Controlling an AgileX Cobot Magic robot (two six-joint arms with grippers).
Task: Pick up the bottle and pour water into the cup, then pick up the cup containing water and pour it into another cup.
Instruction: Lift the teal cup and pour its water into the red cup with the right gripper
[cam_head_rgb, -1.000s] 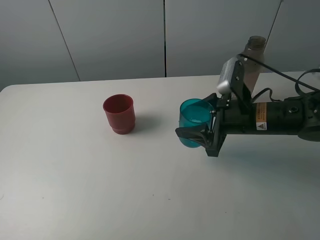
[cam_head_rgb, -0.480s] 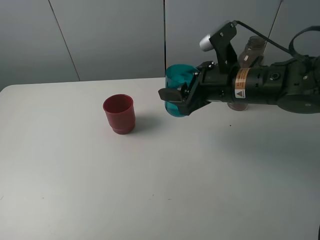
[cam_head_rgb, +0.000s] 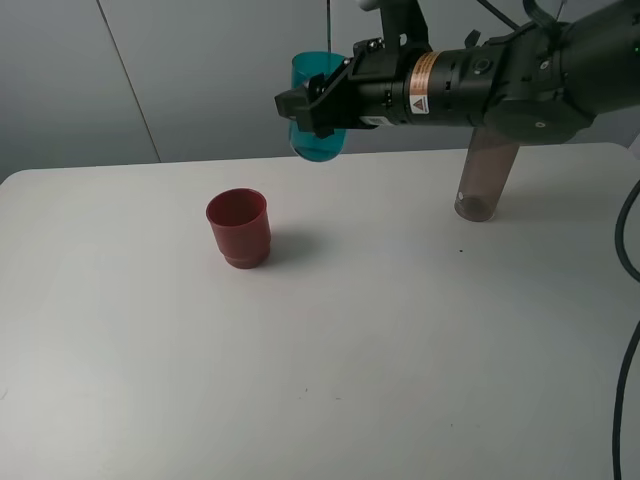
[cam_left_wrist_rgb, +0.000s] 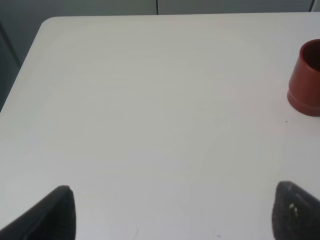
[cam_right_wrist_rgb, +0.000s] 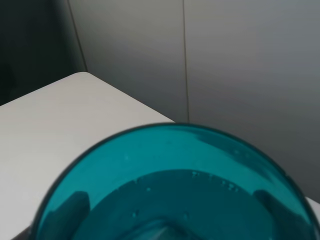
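Exterior high view: right tool (cam_head_rgb: 308, 108) pinching the teal cup (cam_head_rgb: 320, 145), which is held upright in the air, well above the bench (cam_head_rgb: 350, 370) and offset from the red cup (cam_head_rgb: 238, 228) toward the right arm's side. The red cup stands upright on the bench. The bottle (cam_head_rgb: 487, 182) stands near the far edge, its upper part hidden by the arm. Left wrist view: left tool (cam_left_wrist_rgb: 175, 215) spread wide, nothing between its tips, over bare bench (cam_left_wrist_rgb: 150, 100); red cup (cam_left_wrist_rgb: 306, 82) at the frame's edge, well apart. Right wrist view: teal cup (cam_right_wrist_rgb: 175, 150) fills the lower half of the frame, with water (cam_right_wrist_rgb: 190, 200) inside it, its surface about level. Step in hand, as judged: carrying the filled cup to the red one. Recommended handling: travel level and slowly; bring the rim just above the red cup's mouth before tilting; tip gradually, with the stream aimed at the centre.
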